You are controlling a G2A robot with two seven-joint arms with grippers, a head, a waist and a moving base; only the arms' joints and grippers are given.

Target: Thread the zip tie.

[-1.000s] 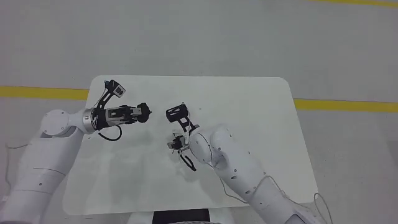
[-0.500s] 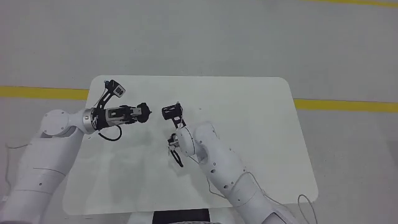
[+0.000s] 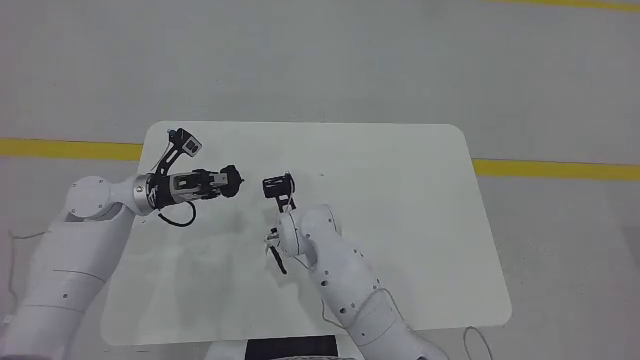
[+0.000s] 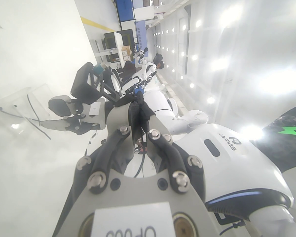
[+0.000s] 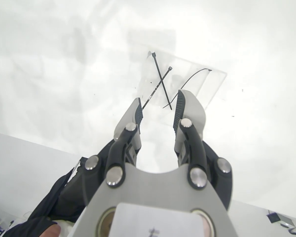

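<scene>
Three black zip ties lie on a clear plastic tray (image 5: 212,82) on the white table (image 3: 400,160). Two straight zip ties (image 5: 160,82) cross each other, and a curved zip tie (image 5: 191,78) lies beside them. My right gripper (image 5: 159,106) hangs open just above the tails of the ties, with nothing between its fingers. The left wrist view shows that same right gripper (image 4: 49,114) over the zip ties (image 4: 34,117). My left gripper (image 3: 236,181) hovers a short way off to the left of the right one, fingers shut; I see no tie in them.
The table's rounded edge (image 3: 455,132) lies beyond the tray. Bare white tabletop surrounds the tray on all sides. Yellow floor lines run past the table.
The right arm's wrist and elbow have swung left and the gripper has shifted slightly left over the tray. The left arm has not moved.
</scene>
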